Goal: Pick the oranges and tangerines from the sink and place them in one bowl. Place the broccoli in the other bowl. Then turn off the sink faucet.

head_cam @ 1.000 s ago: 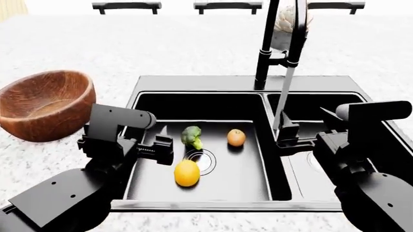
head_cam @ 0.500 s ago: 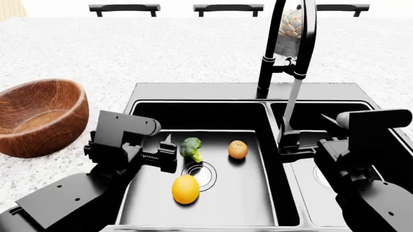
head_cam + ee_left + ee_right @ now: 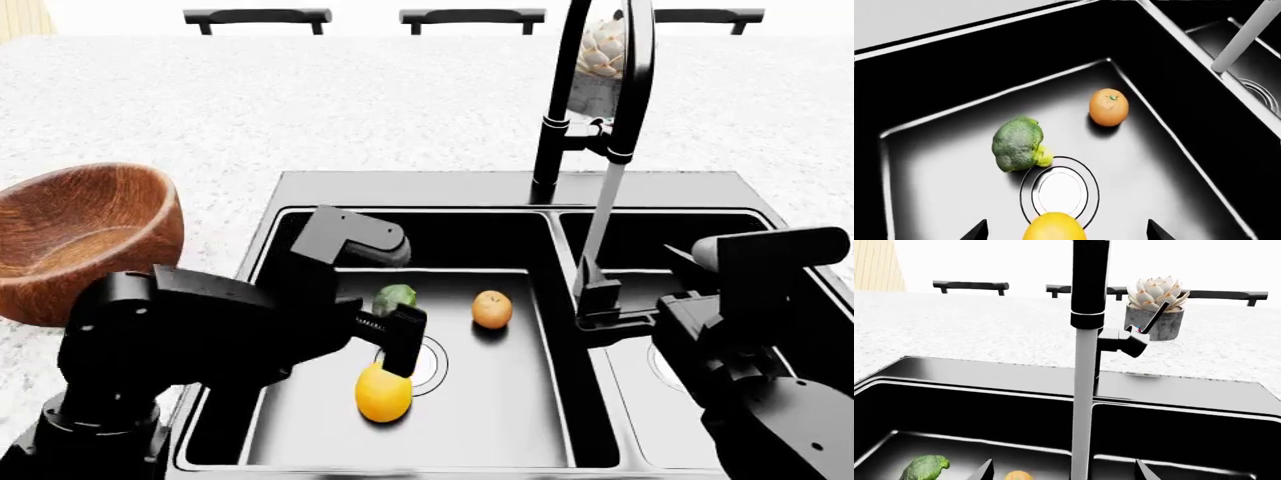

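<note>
- Your left hand (image 3: pixel 400 335) hangs in the sink's (image 3: pixel 407 182) left basin, fingers spread, gripping nothing, just over the yellow-orange fruit (image 3: pixel 383 392).
- Broccoli (image 3: pixel 1019 143) beside the drain (image 3: pixel 1059 190); deeper-orange fruit (image 3: pixel 1108 107) near the divider.
- Your right hand (image 3: pixel 603 300) is over the right basin, spread, empty.
- Wooden bowl (image 3: pixel 74 240) on tabletop (image 3: pixel 334 110), left of sink.
- Faucet (image 3: pixel 1089 315) running.

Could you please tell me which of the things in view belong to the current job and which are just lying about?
Belongs to the job:
yellow-orange fruit
smaller orange fruit
broccoli
sink
wooden bowl
faucet, water running
left claw

Just lying about:
potted succulent on the counter
dark bars along the far edge
</note>
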